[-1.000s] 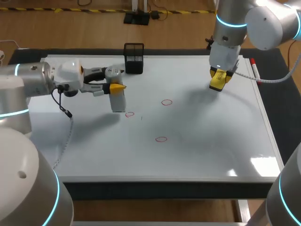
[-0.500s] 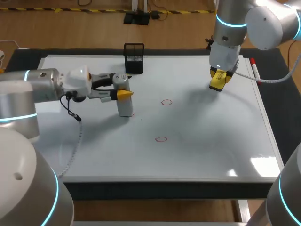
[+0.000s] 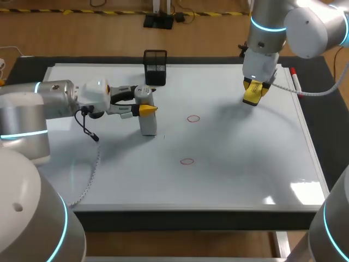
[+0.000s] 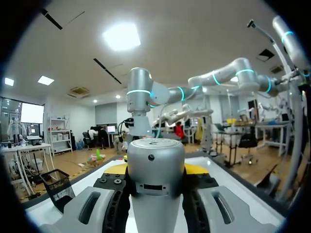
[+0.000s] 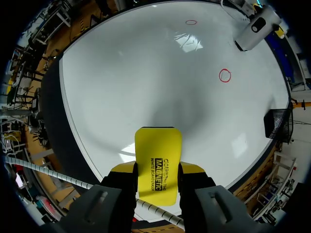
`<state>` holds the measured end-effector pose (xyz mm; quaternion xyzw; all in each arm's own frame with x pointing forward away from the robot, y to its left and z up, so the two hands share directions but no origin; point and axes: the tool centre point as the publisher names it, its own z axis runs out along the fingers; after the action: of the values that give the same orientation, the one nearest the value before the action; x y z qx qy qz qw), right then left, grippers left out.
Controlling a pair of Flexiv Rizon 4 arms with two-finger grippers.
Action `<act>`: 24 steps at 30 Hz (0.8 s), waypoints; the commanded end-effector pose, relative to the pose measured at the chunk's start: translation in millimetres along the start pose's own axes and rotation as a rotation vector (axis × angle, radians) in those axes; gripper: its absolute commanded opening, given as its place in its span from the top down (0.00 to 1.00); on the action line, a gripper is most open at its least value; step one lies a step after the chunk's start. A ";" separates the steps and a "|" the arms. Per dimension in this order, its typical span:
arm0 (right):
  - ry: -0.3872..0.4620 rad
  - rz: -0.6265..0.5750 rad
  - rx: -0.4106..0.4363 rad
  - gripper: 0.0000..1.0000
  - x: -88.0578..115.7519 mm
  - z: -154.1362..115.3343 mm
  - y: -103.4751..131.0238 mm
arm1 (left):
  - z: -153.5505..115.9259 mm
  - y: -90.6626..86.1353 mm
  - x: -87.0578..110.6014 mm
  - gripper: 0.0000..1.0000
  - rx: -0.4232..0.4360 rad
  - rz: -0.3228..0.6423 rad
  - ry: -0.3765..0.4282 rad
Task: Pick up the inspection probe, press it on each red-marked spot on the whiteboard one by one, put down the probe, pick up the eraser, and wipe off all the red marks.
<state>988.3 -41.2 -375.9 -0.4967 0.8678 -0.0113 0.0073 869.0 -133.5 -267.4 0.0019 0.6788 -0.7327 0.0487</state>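
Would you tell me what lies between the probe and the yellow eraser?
One red circle on otherwise bare whiteboard, between probe and eraser, clearest in the head view.

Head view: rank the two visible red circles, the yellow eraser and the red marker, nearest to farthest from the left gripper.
From the left gripper:
1. upper red circle, just to its right.
2. lower red circle, right and toward the near edge.
3. yellow eraser, over the board's right half.
4. red marker, at the far right edge.

A black mesh basket (image 3: 155,67) stands upright, well apart from a red-capped marker (image 3: 294,81) lying flat.
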 end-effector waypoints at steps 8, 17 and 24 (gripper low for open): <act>0.002 -0.002 0.002 1.00 0.7 -0.9 -0.3 | -0.4 5.3 -2.5 1.00 -0.004 -0.010 -0.004; 0.002 -0.002 0.002 1.00 0.7 -0.9 -0.3 | -0.7 5.3 -2.8 1.00 -0.005 -0.011 -0.005; 0.002 -0.002 0.002 1.00 0.7 -0.9 -0.3 | -0.4 4.8 -3.4 1.00 -0.006 -0.011 -0.007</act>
<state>988.3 -41.2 -375.9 -0.4967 0.8678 -0.0113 0.0073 872.8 -133.2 -271.2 -0.0040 0.6808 -0.7310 0.0454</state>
